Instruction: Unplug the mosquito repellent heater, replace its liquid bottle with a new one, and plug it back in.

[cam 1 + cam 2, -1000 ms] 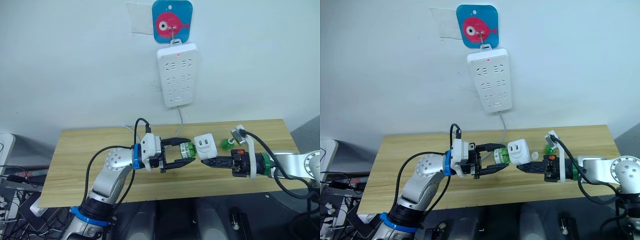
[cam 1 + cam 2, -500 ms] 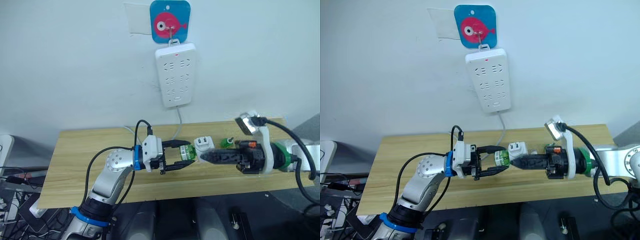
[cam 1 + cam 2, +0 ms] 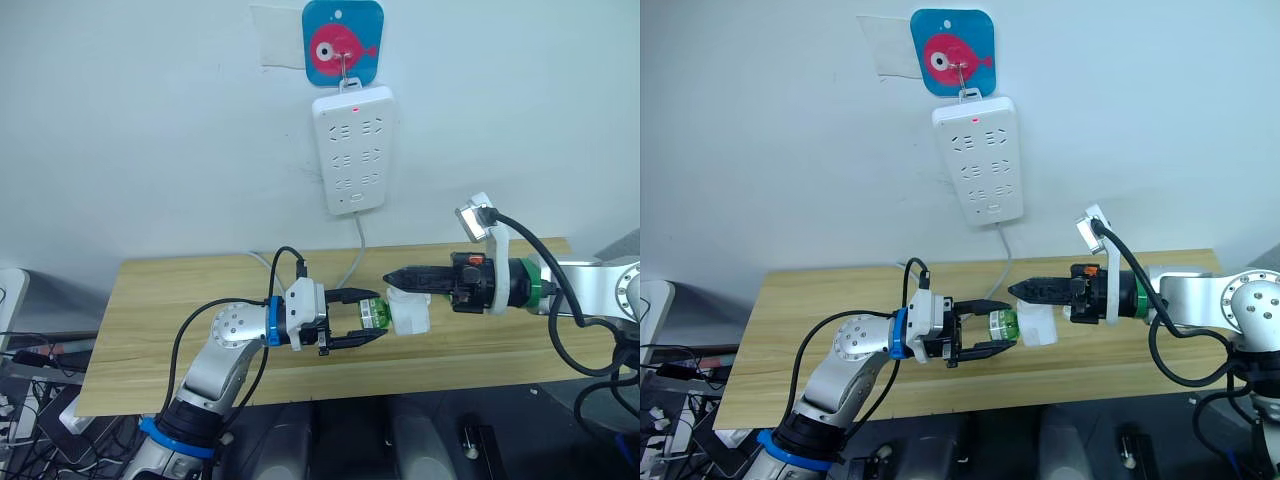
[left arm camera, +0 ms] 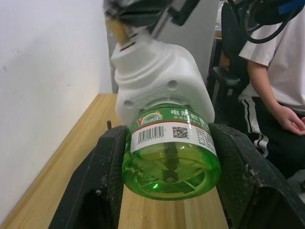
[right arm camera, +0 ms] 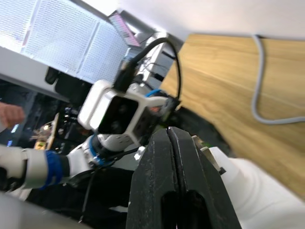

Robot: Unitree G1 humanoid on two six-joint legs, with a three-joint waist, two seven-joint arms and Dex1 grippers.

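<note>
Left wrist view: my left hand (image 4: 167, 200) clamps the green liquid bottle (image 4: 170, 155), heater (image 4: 159, 83) seated just beyond. My right hand (image 3: 392, 276) rests clenched, empty, atop it. Next, I judge, take them together in my right hand.

- I stand in what looks like a robot test room or lab rather than a home.
- A plain wooden bench (image 3: 180, 310) sits against a bare white wall (image 3: 140, 130).
- A white power strip (image 3: 355, 150) hangs from a fish-picture hook (image 3: 343, 42) on that wall.
- Loose cables (image 3: 25, 350) tangle beside the bench.
- A person (image 4: 274, 90) sits on a chair nearby.
</note>
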